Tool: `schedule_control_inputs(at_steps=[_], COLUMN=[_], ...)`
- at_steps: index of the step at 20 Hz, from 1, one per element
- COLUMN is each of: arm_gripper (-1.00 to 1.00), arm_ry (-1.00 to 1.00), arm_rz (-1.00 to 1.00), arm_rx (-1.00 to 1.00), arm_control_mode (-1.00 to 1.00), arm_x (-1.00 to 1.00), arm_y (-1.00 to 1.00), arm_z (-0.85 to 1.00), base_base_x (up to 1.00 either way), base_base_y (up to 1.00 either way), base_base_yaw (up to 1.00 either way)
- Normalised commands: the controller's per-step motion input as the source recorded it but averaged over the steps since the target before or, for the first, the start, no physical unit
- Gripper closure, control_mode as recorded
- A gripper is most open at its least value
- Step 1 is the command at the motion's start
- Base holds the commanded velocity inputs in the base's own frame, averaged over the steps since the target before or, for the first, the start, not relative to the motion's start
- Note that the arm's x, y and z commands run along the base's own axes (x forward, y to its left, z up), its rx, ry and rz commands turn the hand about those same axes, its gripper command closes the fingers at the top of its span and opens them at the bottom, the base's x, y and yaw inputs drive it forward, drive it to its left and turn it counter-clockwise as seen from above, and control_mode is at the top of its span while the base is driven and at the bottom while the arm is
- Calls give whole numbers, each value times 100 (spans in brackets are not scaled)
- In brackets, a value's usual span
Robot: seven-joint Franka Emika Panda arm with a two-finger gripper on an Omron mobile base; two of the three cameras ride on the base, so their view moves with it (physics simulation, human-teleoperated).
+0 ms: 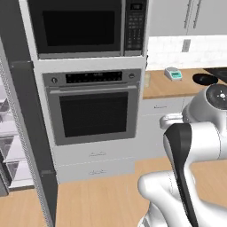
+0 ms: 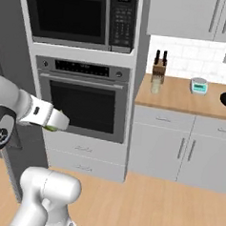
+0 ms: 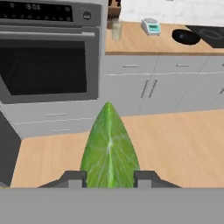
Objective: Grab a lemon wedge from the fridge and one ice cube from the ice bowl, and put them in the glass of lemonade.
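Note:
My gripper (image 3: 109, 177) is shut on the lemon wedge (image 3: 109, 148), a yellow-green piece that stands up between the two fingertips. From the right base view the gripper (image 2: 57, 123) hangs in front of the wall oven, with a bit of the lemon wedge (image 2: 51, 128) showing under it. The glass of lemonade (image 2: 156, 84) stands on the wooden counter beside the knife block, far ahead of the hand (image 3: 116, 30). The fridge (image 1: 9, 133) is open at the left, white shelves showing. A dark bowl (image 3: 186, 37) sits further right on the counter; I cannot make out any ice in it.
The wall oven (image 1: 93, 111) and microwave (image 1: 80, 26) fill the tall cabinet straight ahead. A white-and-teal scale (image 2: 199, 85) and a knife block (image 2: 159, 65) stand on the counter (image 2: 178, 98). The open fridge door (image 1: 33, 133) juts out at the left. Wooden floor lies below.

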Motion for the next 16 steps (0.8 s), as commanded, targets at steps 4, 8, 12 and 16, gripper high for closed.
schedule_control_inputs(at_steps=[4, 8, 12, 16], arm_gripper=[100, 100, 100, 100], arm_ry=[0, 0, 0, 0], arm_rz=[0, 0, 0, 0], arm_rx=[0, 0, 0, 0], arm_control_mode=[100, 100, 100, 100], arm_x=[0, 0, 0, 0], arm_y=[0, 0, 0, 0], arm_z=[0, 0, 0, 0], base_base_x=[97, 85, 68, 54], base_base_y=[-100, -100, -100, -100], base_base_yaw=[0, 0, 5, 5])
